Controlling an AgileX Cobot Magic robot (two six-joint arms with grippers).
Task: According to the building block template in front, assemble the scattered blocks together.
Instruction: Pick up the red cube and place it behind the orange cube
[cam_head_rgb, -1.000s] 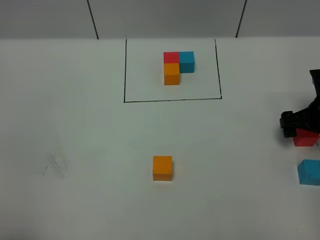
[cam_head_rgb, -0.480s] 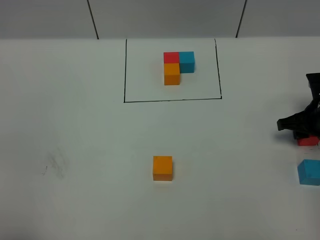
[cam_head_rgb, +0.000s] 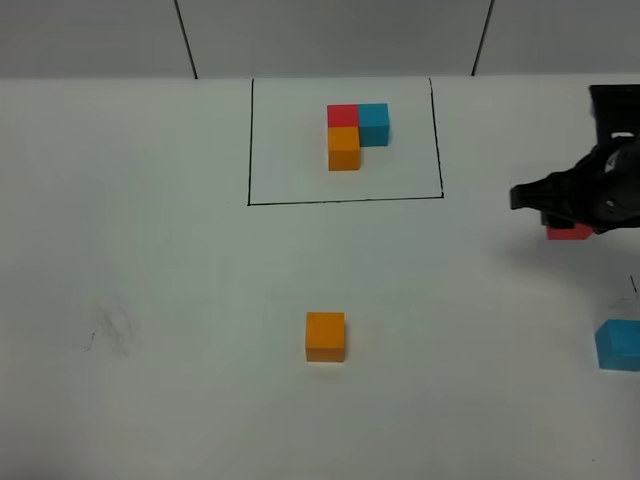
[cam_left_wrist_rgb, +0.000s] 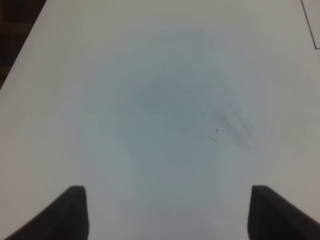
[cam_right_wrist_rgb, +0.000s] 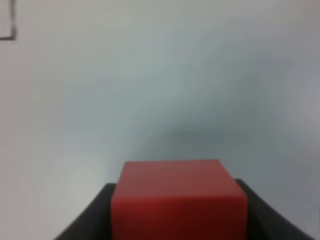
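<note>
The building block template (cam_head_rgb: 357, 135) is a red, blue and orange L-cluster inside a black drawn rectangle at the back centre. Of the scattered blocks, the orange cube (cam_head_rgb: 325, 336) lies on the table in front of the template, and the blue cube (cam_head_rgb: 618, 345) sits at the right edge. The red cube (cam_head_rgb: 568, 232) hangs above the table at the right, with my right gripper (cam_head_rgb: 565, 212) shut on it. In the right wrist view the red cube (cam_right_wrist_rgb: 179, 200) fills the gap between the fingers of the right gripper (cam_right_wrist_rgb: 179, 217). My left gripper (cam_left_wrist_rgb: 167, 215) is open over bare table.
The white table (cam_head_rgb: 150, 250) has a faint grey smudge (cam_head_rgb: 110, 330) at the front left, seen also in the left wrist view as a smudge (cam_left_wrist_rgb: 234, 125). Two dark seams run up the back wall (cam_head_rgb: 330, 35).
My right gripper has shut on the red cube, lifted it off the table and carried it back and leftward. The left gripper, orange cube and blue cube have not moved.
</note>
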